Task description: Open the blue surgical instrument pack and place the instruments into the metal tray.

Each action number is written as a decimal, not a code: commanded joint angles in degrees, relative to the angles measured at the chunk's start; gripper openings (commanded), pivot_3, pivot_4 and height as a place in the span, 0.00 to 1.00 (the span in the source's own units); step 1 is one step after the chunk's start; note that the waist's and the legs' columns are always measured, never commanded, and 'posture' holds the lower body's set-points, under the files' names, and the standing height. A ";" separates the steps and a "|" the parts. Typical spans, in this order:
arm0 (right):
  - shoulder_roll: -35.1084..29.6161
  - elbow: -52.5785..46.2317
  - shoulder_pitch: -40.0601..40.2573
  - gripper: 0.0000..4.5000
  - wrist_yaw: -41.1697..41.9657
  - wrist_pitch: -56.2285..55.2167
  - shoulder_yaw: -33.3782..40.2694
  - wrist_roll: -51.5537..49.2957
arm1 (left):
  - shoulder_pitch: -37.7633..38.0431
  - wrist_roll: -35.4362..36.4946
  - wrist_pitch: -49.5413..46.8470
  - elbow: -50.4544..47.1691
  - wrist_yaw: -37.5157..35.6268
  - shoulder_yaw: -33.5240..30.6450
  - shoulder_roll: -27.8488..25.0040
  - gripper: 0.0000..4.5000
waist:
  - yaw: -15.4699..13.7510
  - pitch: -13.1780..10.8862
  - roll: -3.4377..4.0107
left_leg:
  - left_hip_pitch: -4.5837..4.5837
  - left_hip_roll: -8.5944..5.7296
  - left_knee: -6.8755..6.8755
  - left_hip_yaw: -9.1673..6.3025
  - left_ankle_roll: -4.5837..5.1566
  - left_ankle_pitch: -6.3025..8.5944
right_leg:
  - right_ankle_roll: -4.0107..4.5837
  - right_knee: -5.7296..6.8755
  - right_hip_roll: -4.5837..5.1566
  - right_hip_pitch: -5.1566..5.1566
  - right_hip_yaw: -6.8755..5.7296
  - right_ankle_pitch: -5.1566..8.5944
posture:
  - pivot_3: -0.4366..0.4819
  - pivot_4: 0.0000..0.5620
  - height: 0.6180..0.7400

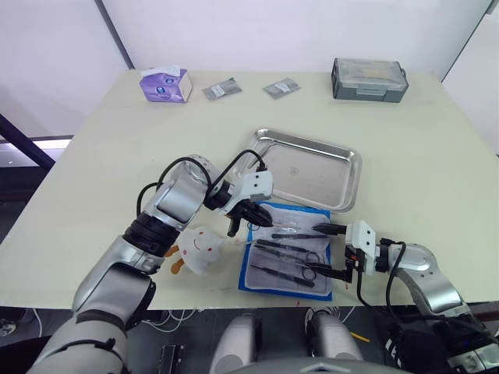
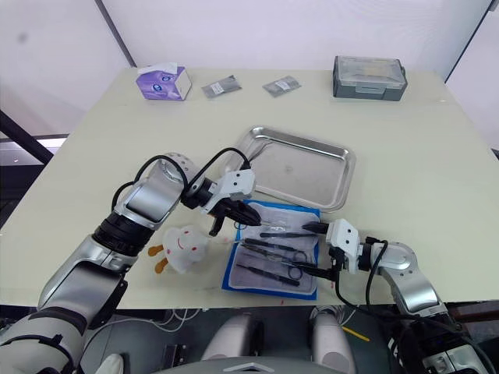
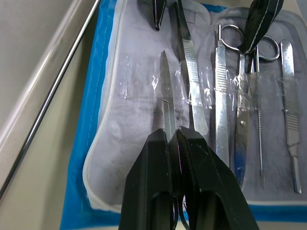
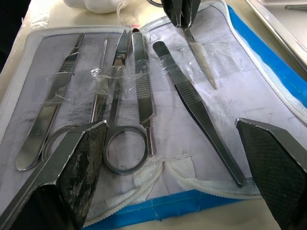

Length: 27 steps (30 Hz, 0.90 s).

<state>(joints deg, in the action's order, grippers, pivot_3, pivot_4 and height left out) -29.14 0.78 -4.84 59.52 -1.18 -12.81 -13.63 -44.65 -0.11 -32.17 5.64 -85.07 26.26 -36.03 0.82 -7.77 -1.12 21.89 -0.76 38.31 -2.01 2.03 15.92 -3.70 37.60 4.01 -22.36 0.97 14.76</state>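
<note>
Steel, thin and slick: my left gripper point(image 3: 173, 139) pinches a slim pair of scissors on the opened blue surgical pack point(image 1: 257, 269) beside the shiny metal tray point(image 1: 348, 165). Right gripper point(image 4: 172, 143) gapes wide (empty). I'd grip mid-shaft; tape may snag.

pack point(image 1: 287, 251): blue, opened flat, pale lining up, between both grippers | instruments point(image 4: 139, 81): silvery, side by side on lining | tray point(image 1: 306, 167): shiny, just beyond left gripper point(image 1: 248, 220)

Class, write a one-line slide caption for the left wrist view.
Left claw shut on a slim instrument lying in the opened blue surgical instrument pack.
</note>
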 commanded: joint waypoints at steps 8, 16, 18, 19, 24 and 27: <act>-0.51 2.53 1.60 1.00 -1.45 5.33 -1.62 2.35 | -1.13 1.94 -1.58 -4.15 -1.74 0.27 -2.52 0.02 | 0.02 0.00 0.00 | 0.00 0.01 0.00 0.00 0.00 0.00 | 0.01 0.00 0.00 0.00 0.00 0.00 | 0.48 0.27 0.95; -0.63 2.33 1.64 1.00 -1.53 5.72 -1.71 2.50 | -0.99 2.86 -3.35 -5.98 -2.76 0.00 -5.70 0.02 | 0.02 0.00 0.00 | -0.01 0.02 0.00 0.00 0.00 0.00 | 0.01 0.00 -0.01 0.00 0.00 0.01 | 0.48 0.27 0.95; -0.64 2.37 1.59 1.00 -1.53 5.67 -1.73 2.54 | -1.06 3.11 -3.54 -6.08 -2.80 -0.12 -6.34 0.02 | 0.02 0.00 0.00 | -0.01 0.02 0.00 0.00 0.00 0.00 | 0.01 0.00 -0.01 0.00 0.00 0.01 | 0.48 0.27 0.95; -0.64 2.37 1.58 1.00 -1.53 5.65 -1.74 2.56 | -1.06 3.25 -3.63 -6.17 -2.79 -0.20 -6.72 0.02 | 0.02 0.00 0.00 | -0.01 0.02 0.00 0.00 0.00 0.00 | 0.01 0.00 -0.01 0.00 0.00 0.01 | 0.48 0.27 0.95; -0.61 2.49 1.47 1.00 -1.52 5.53 -1.78 2.57 | -0.68 3.79 -3.44 -6.51 -3.18 -0.54 -9.11 0.02 | 0.01 0.00 0.00 | -0.01 0.02 0.00 0.00 0.00 0.00 | 0.01 0.00 -0.01 0.00 0.00 0.01 | 0.48 0.27 0.95; -0.60 2.43 1.57 1.00 -1.53 5.46 -1.84 2.57 | -0.16 3.93 -2.78 -6.29 -3.86 -1.09 -11.50 0.02 | 0.03 0.00 0.00 | -0.01 0.02 0.00 0.00 0.00 0.00 | 0.02 0.01 -0.01 0.00 0.00 0.01 | 0.48 0.27 0.95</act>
<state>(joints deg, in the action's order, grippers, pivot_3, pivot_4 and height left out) -29.16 -0.20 -4.99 58.93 0.83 -12.99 -13.59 -44.65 3.29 -35.66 0.65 -87.59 27.00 -46.15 0.85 -7.78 -1.12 21.87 -0.74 38.30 -2.02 2.03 15.92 -3.69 37.61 4.01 -22.36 0.97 14.78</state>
